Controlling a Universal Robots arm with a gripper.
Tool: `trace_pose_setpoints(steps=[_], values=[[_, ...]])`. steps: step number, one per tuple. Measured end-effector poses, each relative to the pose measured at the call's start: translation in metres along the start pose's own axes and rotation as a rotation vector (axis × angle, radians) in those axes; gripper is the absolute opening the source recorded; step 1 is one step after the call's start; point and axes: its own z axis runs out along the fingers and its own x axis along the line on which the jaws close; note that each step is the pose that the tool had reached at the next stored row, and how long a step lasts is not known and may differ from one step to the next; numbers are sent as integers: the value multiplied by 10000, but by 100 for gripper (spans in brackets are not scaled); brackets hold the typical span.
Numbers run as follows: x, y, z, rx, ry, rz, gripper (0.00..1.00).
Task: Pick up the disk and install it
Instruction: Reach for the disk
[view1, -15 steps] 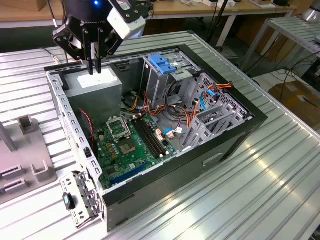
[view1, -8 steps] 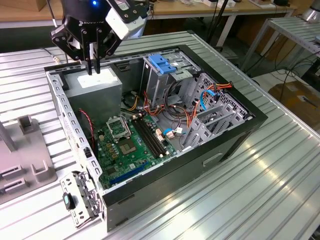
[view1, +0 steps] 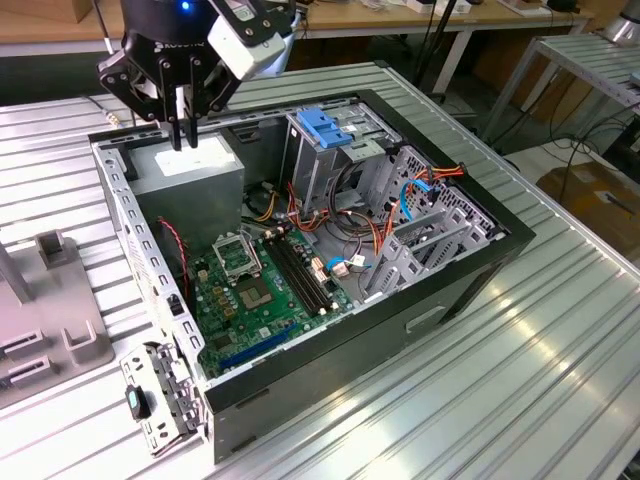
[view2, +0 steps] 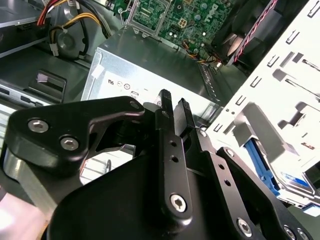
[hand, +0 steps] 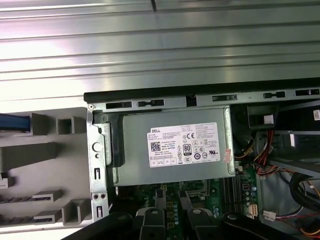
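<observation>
Open desktop computer case (view1: 500, 238) lying on a ribbed metal table (view1: 520, 390), side panel off. In the exterior view the arm comes in at 11 o'clock, wrist turned straight down, so the gripper (view1: 185, 142) hangs vertically over the grey power supply (view1: 190, 178) in the case's 11 o'clock corner, its fingertips just above the box's top face.

In the second wrist view the gripper (view2: 174, 104) has its two black fingers (view2: 165, 107) drawn nearly together. Only a thin slit lies between them and nothing is held there. The labelled face of the power supply (view2: 150, 75) lies directly beneath.

The disk (view2: 267, 172) sits outside the case, beyond the pale perforated rear wall (view2: 280, 85). Its blue rail and a patch of blue-and-white label show there, apart from the gripper. In the first wrist view a blue edge of the disk (hand: 14, 123) rests in the grey slotted fixture (hand: 55, 150) just beside the case, with the power supply (hand: 175, 150) inside the case wall.

In the exterior view the fixture (view1: 50, 300) stands at 9 o'clock. The green motherboard (view1: 260, 295) fills the case centre. A blue plastic bracket (view1: 325, 127) tops the drive cage (view1: 320, 170) at 12 o'clock, with orange and blue cables (view1: 400, 200) running at 2 o'clock.
</observation>
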Motion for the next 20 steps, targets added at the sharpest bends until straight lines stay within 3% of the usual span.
trace_pose_setpoints(steps=[20], values=[[56, -4, -1, 0, 0, 0, 24]])
